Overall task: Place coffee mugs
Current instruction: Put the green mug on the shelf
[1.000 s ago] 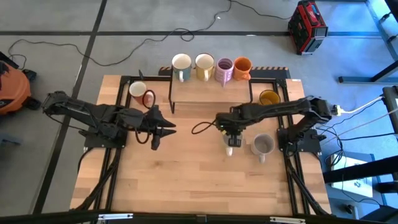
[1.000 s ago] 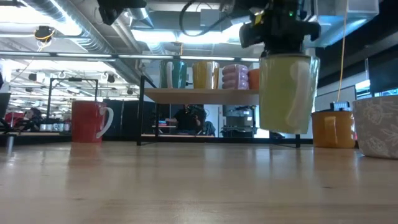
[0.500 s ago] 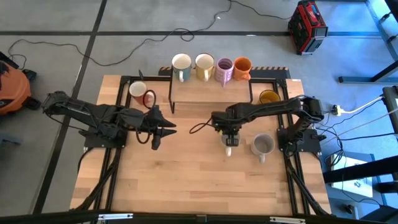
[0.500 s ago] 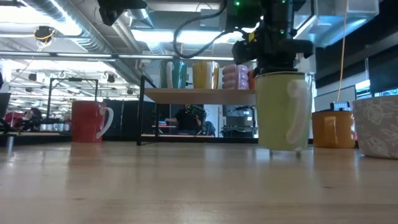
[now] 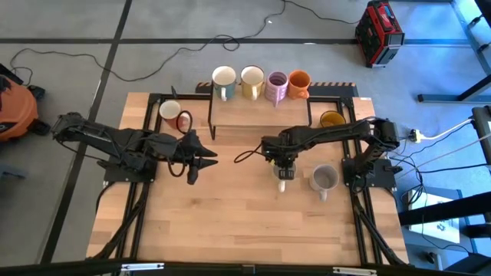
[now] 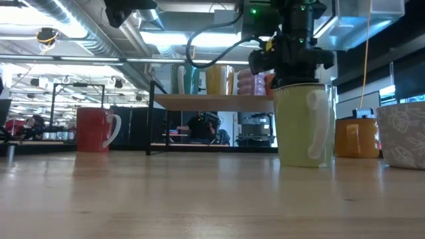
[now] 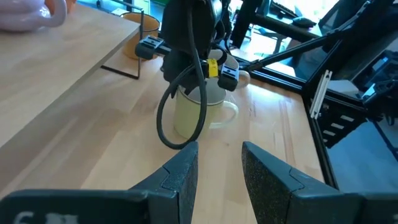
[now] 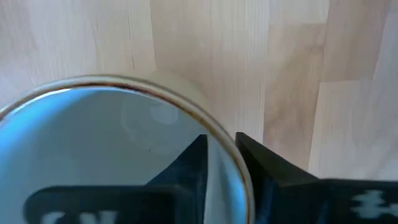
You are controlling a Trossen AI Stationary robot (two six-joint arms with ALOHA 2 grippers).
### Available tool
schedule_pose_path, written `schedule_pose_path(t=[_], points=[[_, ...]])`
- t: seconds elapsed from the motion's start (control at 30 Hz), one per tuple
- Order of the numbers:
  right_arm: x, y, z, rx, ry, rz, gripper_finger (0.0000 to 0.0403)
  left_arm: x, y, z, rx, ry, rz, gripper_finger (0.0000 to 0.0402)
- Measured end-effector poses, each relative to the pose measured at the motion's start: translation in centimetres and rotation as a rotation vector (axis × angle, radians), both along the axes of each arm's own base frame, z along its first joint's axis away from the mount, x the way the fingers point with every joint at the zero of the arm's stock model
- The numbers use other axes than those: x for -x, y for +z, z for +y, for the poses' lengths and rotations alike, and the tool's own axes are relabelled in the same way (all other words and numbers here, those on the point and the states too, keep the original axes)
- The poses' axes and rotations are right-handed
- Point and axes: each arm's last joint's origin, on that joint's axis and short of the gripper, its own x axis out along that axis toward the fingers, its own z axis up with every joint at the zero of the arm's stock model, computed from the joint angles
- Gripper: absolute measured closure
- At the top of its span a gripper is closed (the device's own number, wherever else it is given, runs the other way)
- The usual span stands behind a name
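While the pale cream ceramic mug point(image 6: 304, 125) stands upright on the light wooden table point(image 5: 230, 222), right of centre in the low view, the right gripper point(image 5: 282, 165) sits over its rim, one finger inside, one outside point(image 8: 273, 165). That grip is loosening. Over at centre left in the high view, the left gripper point(image 5: 201, 159) hovers empty, fingers point(image 7: 180, 177) parted. A grey mug point(image 5: 324, 179) stands just right of the cream one.
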Motion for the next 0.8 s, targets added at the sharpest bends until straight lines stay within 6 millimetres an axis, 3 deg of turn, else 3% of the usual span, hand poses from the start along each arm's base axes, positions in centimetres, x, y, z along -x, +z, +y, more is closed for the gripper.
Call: schedule_pose_path(t=[0.13,0.3,0.43,0.53,0.67,0.8], points=[[-0.4,1.6,0.0,0.002,0.006,-0.015,0.029,0.0,0.0,0.0,0.003,-0.004,0.0,0.0283],[0.3,7.1,0.2,-0.021,0.008,0.023,0.0257,0.0,0.0,0.0,0.002,-0.006,0.001,0.0283],[2.3,12.7,1.9,-0.081,-0.022,-0.202,0.025,0.0,0.0,0.0,-0.005,0.012,-0.001,0.0283],[4.7,15.0,4.2,-0.081,-0.031,-0.398,0.0249,0.0,0.0,0.1,-0.006,0.017,-0.002,0.0283],[8.2,14.9,7.3,-0.074,-0.097,-0.596,0.0249,0.0,0.0,0.1,-0.006,0.017,-0.001,0.0283],[11.2,12.3,10.2,-0.114,-0.16,-0.693,0.0249,0.0,0.0,0.1,-0.006,0.018,-0.001,0.0283]])
